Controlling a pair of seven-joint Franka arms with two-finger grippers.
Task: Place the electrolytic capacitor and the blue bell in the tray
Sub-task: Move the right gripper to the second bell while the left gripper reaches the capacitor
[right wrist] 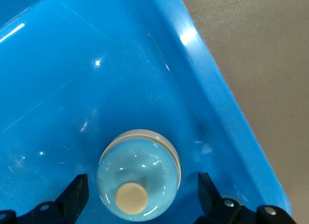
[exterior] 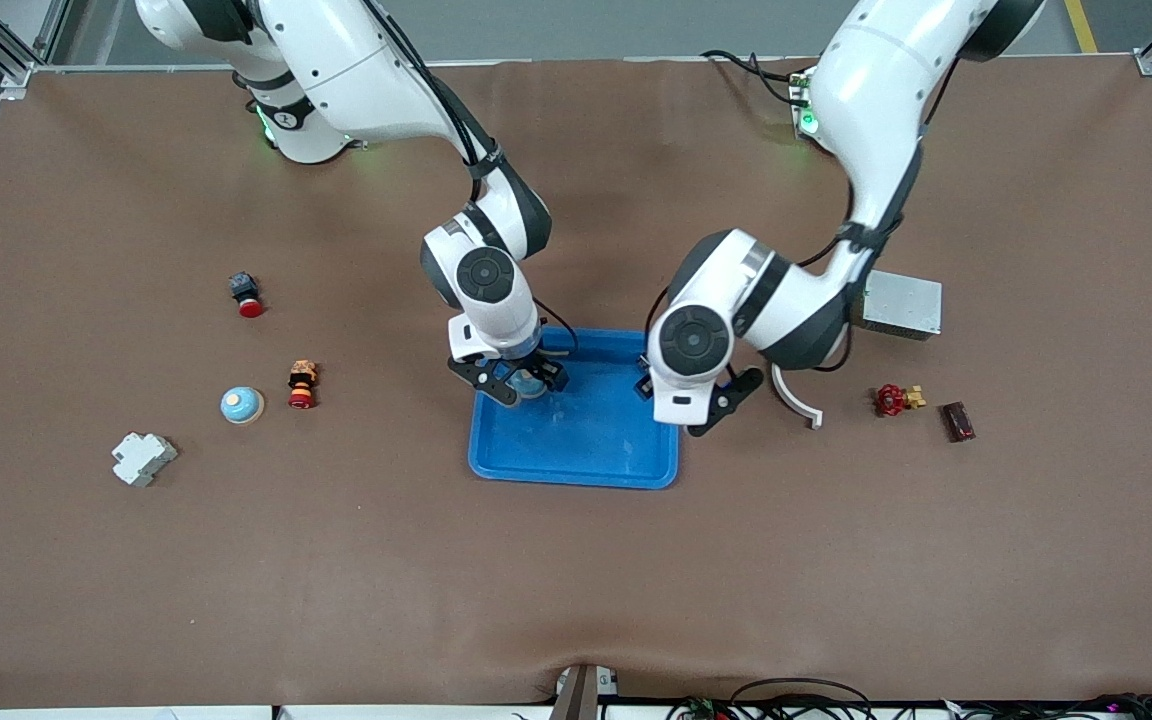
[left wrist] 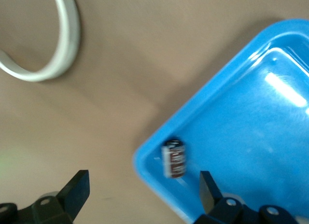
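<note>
The bright-blue tray (exterior: 586, 450) lies mid-table. A light-blue bell (right wrist: 139, 180) with a tan button on top rests in the tray's (right wrist: 72, 64) corner toward the right arm's end. My right gripper (exterior: 521, 385) stands open around it (right wrist: 140, 192), with a gap showing at each finger. A small dark electrolytic capacitor (left wrist: 175, 158) lies on its side in another corner of the tray (left wrist: 251, 137). My left gripper (exterior: 698, 400) hangs open over that corner's rim (left wrist: 142, 192), holding nothing. In the front view the left arm hides the capacitor.
A second blue dome bell (exterior: 241, 405), a red push button (exterior: 246, 294), an orange-red button (exterior: 302, 384) and a white block (exterior: 143, 458) lie toward the right arm's end. Beside the tray is a white curved strip (exterior: 796, 395). A grey metal box (exterior: 901, 305), a red valve (exterior: 896, 399) and a dark red block (exterior: 957, 421) lie toward the left arm's end.
</note>
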